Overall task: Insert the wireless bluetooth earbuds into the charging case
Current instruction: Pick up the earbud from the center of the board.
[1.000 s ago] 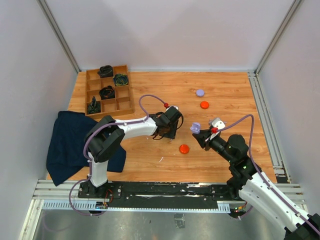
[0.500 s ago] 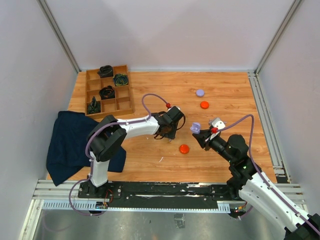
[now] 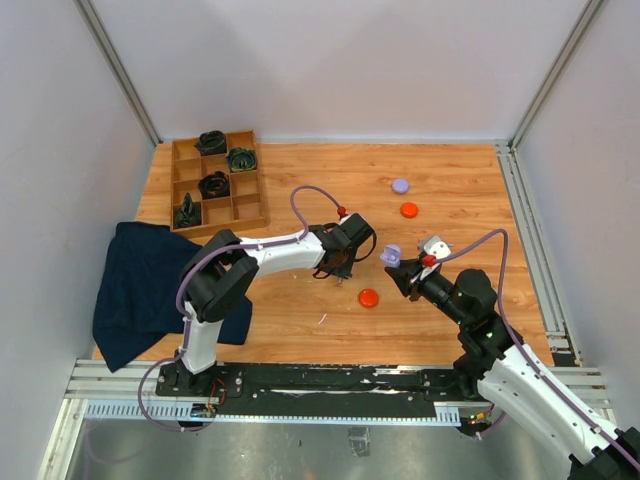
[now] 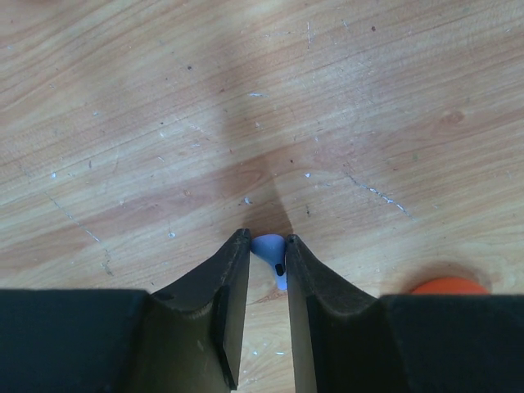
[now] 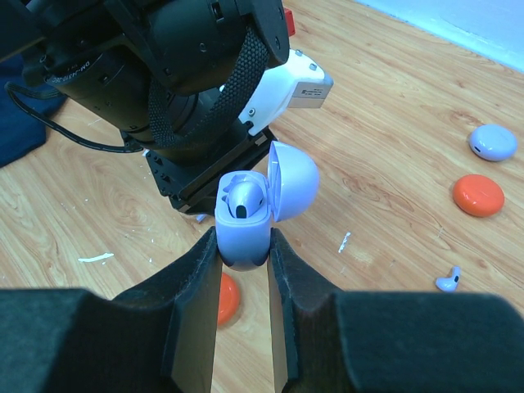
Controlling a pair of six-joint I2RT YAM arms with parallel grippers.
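Each arm, the left arm [image 3: 270, 255] and the right arm [image 3: 520, 385], has white shells between black joints. A lavender cable [image 3: 296, 198] runs along each, and a red knob [image 3: 341, 211] sits by each wrist. The left claw [image 4: 260, 246] has matte black wedge fingers [image 4: 225, 303], and a black braided sleeve [image 5: 254, 74] covers its wrist.

The table [image 4: 164, 123] is orange-brown wood-grain board, smooth with a low sheen, marked by fine scratches and pale specks. The left gripper [image 4: 266, 241] has matt black plastic fingers; the lavender earbud [image 4: 270, 250] between them is smooth plastic. The charging case [image 5: 244, 229] is satin lavender plastic with soft highlights on its lid. Right of the case, an orange-red disc [image 5: 478, 194] looks glossy. Behind the case, a cable sleeve [image 5: 250, 78] is coarse black woven mesh. Far left of the case, the dark blue cloth [image 3: 135, 285] lies matt and creased.
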